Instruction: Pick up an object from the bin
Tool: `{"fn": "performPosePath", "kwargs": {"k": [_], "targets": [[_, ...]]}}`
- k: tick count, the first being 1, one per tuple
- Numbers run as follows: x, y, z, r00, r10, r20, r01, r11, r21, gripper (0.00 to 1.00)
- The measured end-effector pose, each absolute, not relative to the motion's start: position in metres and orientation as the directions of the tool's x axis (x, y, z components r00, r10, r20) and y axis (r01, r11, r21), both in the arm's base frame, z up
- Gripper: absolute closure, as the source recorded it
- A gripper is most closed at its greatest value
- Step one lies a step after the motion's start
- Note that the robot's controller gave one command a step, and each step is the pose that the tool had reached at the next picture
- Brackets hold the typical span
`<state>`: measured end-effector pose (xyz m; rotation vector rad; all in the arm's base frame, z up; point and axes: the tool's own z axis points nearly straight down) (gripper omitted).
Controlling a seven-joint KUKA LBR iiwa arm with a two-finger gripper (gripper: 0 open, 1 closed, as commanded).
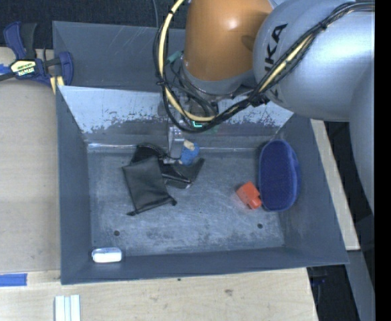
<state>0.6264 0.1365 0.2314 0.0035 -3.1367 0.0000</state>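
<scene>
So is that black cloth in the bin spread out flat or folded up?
Folded: the black cloth lies bunched on the bin floor, with creases and overlapping flaps, its right edge by the gripper.

matt scuffed grey metal bin (202, 236); limp black cloth (145, 182); smooth orange plastic block (248, 194).

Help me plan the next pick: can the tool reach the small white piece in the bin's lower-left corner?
Probably yes: the white piece lies alone, nothing on it, though the bin wall beside it may crowd the tool.
</scene>
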Motion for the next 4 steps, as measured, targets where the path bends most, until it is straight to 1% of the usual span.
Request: {"fn": "performPosePath", "kwargs": {"k": [1,2,3,4], "targets": [[0.617,0.114,0.087,-1.000,0.001,0.005,0.001,1.000,-0.001,0.00],[0.624,0.120,0.070,-0.992,0.124,0.001,0.124,0.992,0.000,0.00],[0.625,0.119,0.072,-0.992,0.125,-0.001,0.125,0.992,0.001,1.00],[0.601,0.112,0.202,-0.995,0.096,-0.002,0.096,0.995,0.000,1.00]]}}
